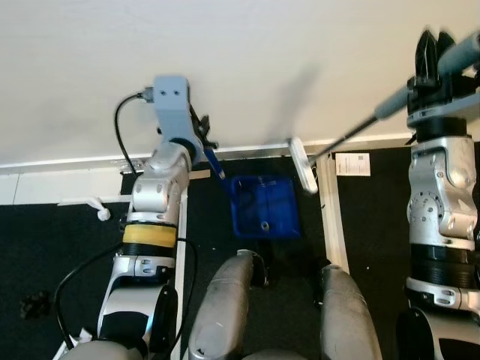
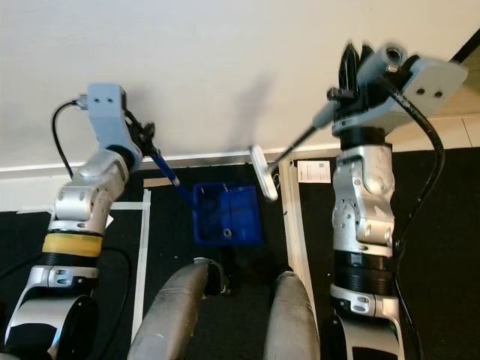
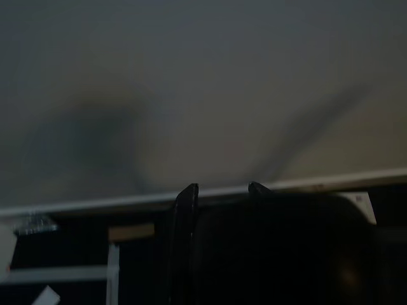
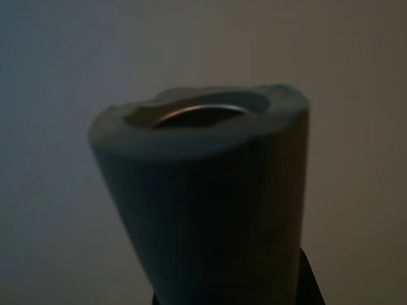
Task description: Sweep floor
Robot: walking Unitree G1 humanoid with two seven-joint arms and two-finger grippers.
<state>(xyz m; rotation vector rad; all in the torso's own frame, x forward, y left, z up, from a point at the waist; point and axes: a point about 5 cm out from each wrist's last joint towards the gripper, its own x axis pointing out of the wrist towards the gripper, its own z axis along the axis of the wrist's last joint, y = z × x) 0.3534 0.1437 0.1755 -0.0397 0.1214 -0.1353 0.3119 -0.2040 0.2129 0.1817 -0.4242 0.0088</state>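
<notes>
the robot stands facing a pale wall (image 1: 247, 67) with a white skirting (image 1: 67, 161) at its foot, its grey legs (image 1: 225, 307) on a black floor (image 1: 45, 255) crossed by white tape lines (image 2: 296, 225). the left gripper (image 2: 146, 139) is raised near the wall and is clamped on the blue handle of a blue dustpan (image 1: 264, 207), which hangs below it with its open tray over the black floor, just in front of the legs. the right gripper (image 2: 356, 64) is up at the right, its black fingers closed round the grey foam grip of a broom (image 2: 300, 142); the thin dark shaft slants down towards the middle and ends in a white head (image 1: 303, 165) that sits just above the dustpan's far right corner, beside a tape line. whether the head touches the pan cannot be told. in the right wrist view the grip's hollow end (image 4: 203, 121) looms close and dark. the left wrist view is dim, showing two black fingertips (image 3: 187, 194) against the wall and skirting. a white label (image 1: 352, 163) lies on the floor by the skirting, with small print and what may be a square code, too small to read. a small dark clump (image 1: 34, 305) lies on the floor at the far left.
</notes>
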